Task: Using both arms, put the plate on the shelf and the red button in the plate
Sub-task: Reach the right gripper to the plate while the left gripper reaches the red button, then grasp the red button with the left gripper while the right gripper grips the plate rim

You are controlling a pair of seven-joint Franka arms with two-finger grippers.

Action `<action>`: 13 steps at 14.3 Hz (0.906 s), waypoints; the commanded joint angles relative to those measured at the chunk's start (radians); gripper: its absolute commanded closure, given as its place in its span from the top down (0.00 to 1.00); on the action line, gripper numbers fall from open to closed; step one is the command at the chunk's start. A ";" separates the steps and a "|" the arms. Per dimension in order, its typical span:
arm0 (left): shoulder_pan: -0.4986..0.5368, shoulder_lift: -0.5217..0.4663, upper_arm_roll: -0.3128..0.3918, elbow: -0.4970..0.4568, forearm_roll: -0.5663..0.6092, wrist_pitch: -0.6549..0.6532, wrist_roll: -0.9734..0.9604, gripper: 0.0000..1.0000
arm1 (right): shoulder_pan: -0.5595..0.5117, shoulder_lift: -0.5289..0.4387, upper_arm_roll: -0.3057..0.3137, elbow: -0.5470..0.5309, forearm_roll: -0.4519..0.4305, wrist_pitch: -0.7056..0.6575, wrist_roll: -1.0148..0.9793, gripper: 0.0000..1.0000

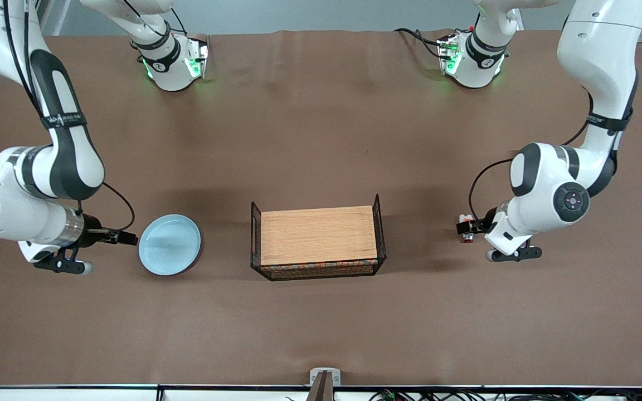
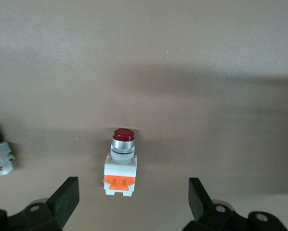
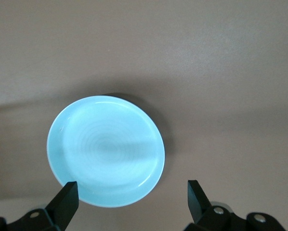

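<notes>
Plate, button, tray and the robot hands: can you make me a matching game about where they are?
Things:
1. plate
2. red button
3. wooden tray
4. left hand

Places or states:
A. in the middle of the table, with wire ends
B. open, low over the red button
C. pale blue, on the table by the open right hand
D. on the table toward the left arm's end

Pairs: 1-C, 2-D, 3-A, 4-B
</notes>
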 commanded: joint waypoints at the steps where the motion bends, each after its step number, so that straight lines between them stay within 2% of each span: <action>1: -0.002 -0.037 0.005 -0.094 0.002 0.096 -0.003 1.00 | 0.001 0.057 0.003 0.017 0.006 0.056 0.025 1.00; 6: -0.001 -0.004 0.007 -0.116 0.064 0.134 -0.003 1.00 | 0.002 0.131 0.005 0.019 0.009 0.166 0.016 1.00; 13: -0.004 0.032 0.007 -0.128 0.098 0.153 -0.001 0.99 | 0.021 0.149 0.003 -0.018 0.006 0.223 0.012 1.00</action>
